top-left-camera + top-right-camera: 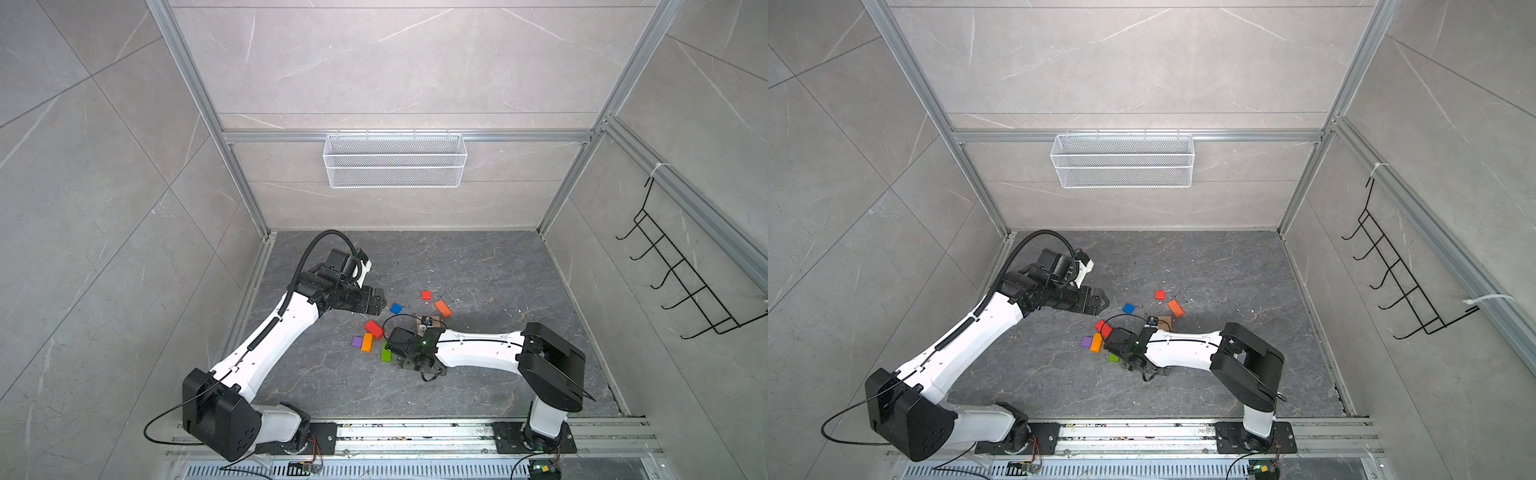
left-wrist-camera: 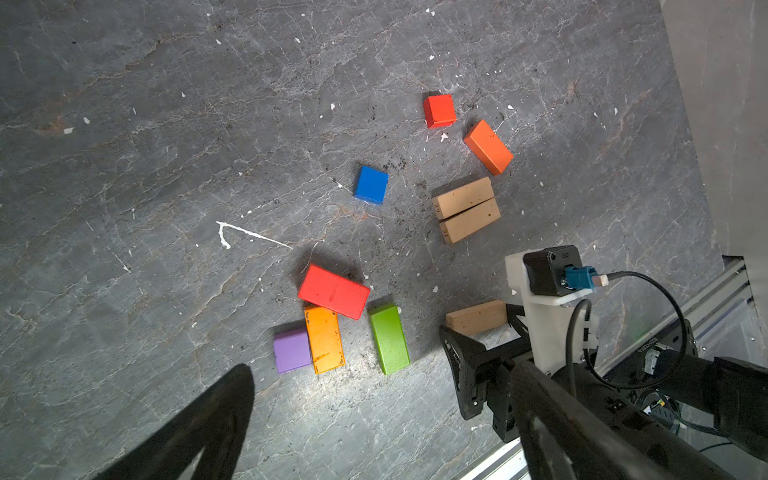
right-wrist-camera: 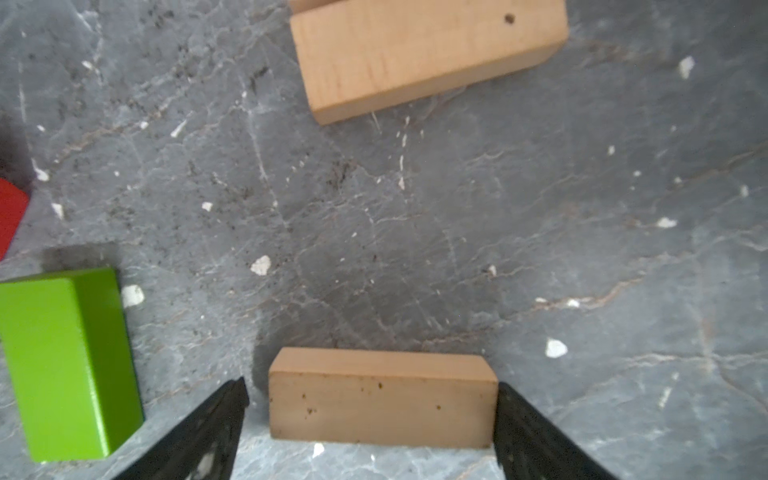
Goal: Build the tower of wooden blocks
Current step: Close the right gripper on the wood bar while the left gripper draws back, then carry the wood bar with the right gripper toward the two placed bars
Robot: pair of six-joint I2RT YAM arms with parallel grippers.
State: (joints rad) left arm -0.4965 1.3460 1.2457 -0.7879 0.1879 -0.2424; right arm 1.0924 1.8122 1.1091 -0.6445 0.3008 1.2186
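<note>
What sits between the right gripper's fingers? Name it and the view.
A plain tan block lying flat; the right gripper stands open around it, not yet clamped. The right wrist view shows it.

Soft, even light is pouring in, glare is pooling on the floor [image 2: 332,399], short shadows are hugging the wood blocks [image 2: 333,291], right wrist view is blurring.
</note>
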